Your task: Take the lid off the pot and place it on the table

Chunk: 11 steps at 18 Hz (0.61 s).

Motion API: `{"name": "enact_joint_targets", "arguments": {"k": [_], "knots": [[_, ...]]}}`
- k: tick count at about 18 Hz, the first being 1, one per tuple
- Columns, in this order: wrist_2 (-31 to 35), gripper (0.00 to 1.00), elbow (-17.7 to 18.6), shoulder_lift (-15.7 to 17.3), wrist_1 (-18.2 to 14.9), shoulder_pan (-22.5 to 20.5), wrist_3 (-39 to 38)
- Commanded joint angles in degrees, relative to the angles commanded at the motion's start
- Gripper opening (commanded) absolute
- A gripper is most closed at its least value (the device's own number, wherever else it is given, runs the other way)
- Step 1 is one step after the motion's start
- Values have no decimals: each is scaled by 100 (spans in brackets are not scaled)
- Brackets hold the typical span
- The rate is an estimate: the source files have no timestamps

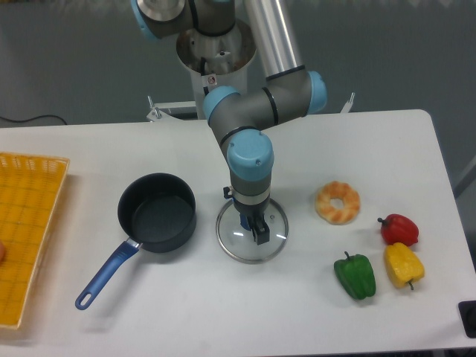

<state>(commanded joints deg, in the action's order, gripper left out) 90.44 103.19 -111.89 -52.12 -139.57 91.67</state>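
Observation:
The lid [251, 230], clear glass with a metal rim, lies flat on the white table [223, 312] just right of the pot. The pot [157, 212] is dark, uncovered and empty, and its blue handle [106, 276] points toward the front left. My gripper [258, 233] points straight down over the lid's centre. Its dark fingers stand apart where the knob sits, and they hide only part of the knob. They look open around the lid's knob.
A yellow mesh tray [26, 230] sits at the left edge. A bagel-like ring [338, 202] lies right of the lid. Red [399, 229], yellow [404, 265] and green [355, 275] peppers are grouped at the front right. The arm's base stands at the back centre.

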Motion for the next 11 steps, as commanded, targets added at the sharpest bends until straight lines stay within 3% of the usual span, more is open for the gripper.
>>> {"name": "enact_joint_targets", "arguments": {"k": [11], "knots": [[88,100,-132,352,-220,-220,-9]]}}
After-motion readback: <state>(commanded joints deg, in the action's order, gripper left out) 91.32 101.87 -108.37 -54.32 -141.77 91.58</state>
